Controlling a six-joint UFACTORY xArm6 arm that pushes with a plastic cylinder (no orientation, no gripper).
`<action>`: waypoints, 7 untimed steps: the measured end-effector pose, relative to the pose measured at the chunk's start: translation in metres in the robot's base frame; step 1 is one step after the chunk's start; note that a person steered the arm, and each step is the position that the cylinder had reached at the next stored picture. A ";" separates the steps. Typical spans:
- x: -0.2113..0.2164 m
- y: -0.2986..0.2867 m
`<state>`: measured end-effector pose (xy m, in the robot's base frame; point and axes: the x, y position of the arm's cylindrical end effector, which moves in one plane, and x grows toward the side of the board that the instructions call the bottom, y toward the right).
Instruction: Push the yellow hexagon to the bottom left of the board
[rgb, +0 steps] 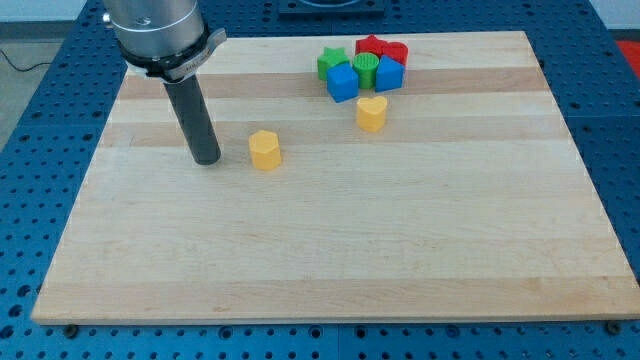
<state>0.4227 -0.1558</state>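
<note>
- The yellow hexagon (265, 150) sits on the wooden counter (330, 260), in its upper half and a bit toward the view's left of centre
- My tip (206, 160) rests on the counter just beside the hexagon, on its left side in the view and about level with it; the two are near but not touching
- That is the awkward side, as I judge it: the target corner lies down and to the view's left of the hexagon, so the tip stands roughly between the block and where it should go, and would need to get round to the hexagon's upper right before pushing
- There is no claw on this arm, only the dark rod, so nothing to open or close
- Counted from the hexagon: one yellow heart (371, 113) up and to its right, apart from it
- Beyond the heart, a tight cluster: two blue blocks (342, 83), two green blocks (331, 63), and what looks like two red blocks (384, 47), shapes partly hidden
</note>
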 end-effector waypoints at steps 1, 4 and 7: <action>-0.017 0.001; -0.042 0.077; 0.007 0.048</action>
<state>0.4295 -0.1076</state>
